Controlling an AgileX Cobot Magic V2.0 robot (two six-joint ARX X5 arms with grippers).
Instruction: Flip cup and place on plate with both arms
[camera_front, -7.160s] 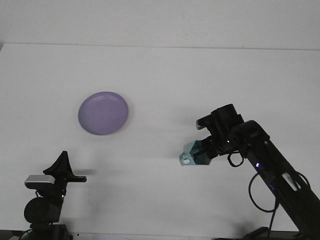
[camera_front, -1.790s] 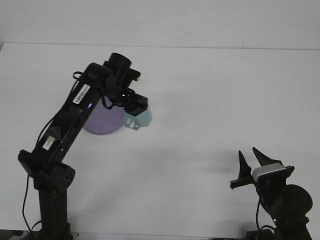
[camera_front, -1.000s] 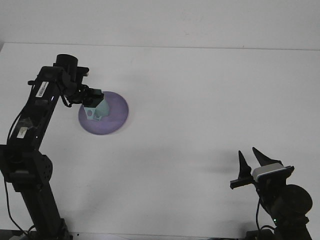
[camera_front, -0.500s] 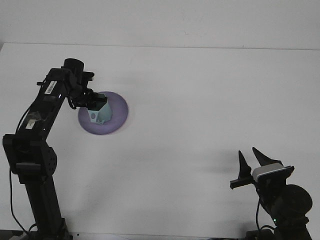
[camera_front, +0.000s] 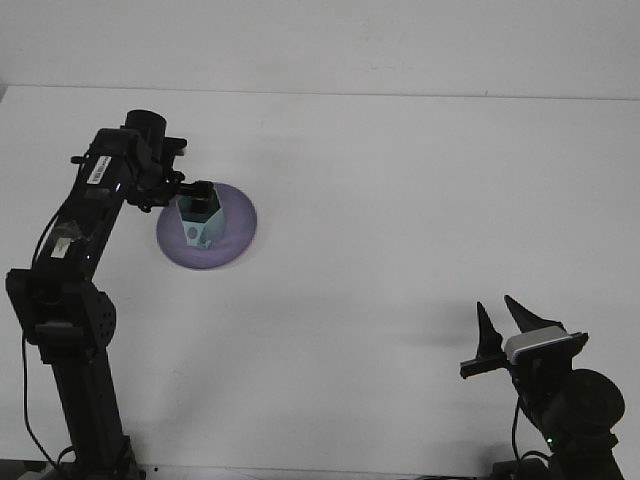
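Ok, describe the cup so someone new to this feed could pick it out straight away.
Start at the round purple plate on the left half of the white table. The cup sits over that plate, right at the tip of the left hand reaching in from the black arm. It is the only pale teal, angular-sided object in view, small against the plate.
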